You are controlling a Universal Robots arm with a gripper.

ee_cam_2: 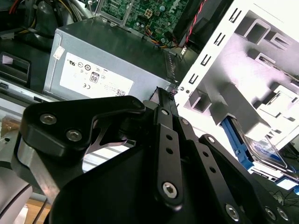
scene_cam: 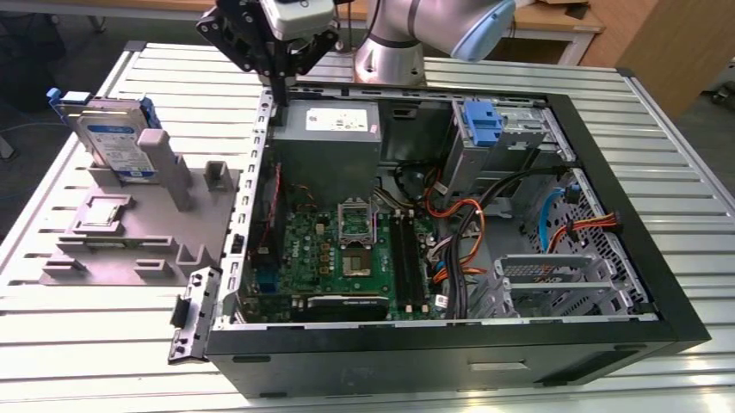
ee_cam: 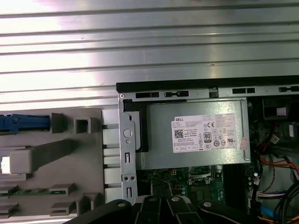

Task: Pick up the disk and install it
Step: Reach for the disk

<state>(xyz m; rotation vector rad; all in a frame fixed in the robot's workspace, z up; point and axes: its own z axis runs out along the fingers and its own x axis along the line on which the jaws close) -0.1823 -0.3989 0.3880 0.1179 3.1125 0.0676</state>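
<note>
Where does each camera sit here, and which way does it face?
Exterior view: off the arm, looking down on the open computer case, arm and gripper.
First wrist view: on the arm, looking down past the gripper at the power supply.
Second wrist view: on the arm, slantwise along the gripper.
Shared: power supply and the disk.

I see the disk (scene_cam: 115, 136) at about ten o'clock in the exterior view, standing upright on one edge in a slot of the grey fixture (scene_cam: 150, 258). It is a flat silver-grey drive with a white-and-blue label on its broad face, and bright blue plastic frames its edges.
</note>
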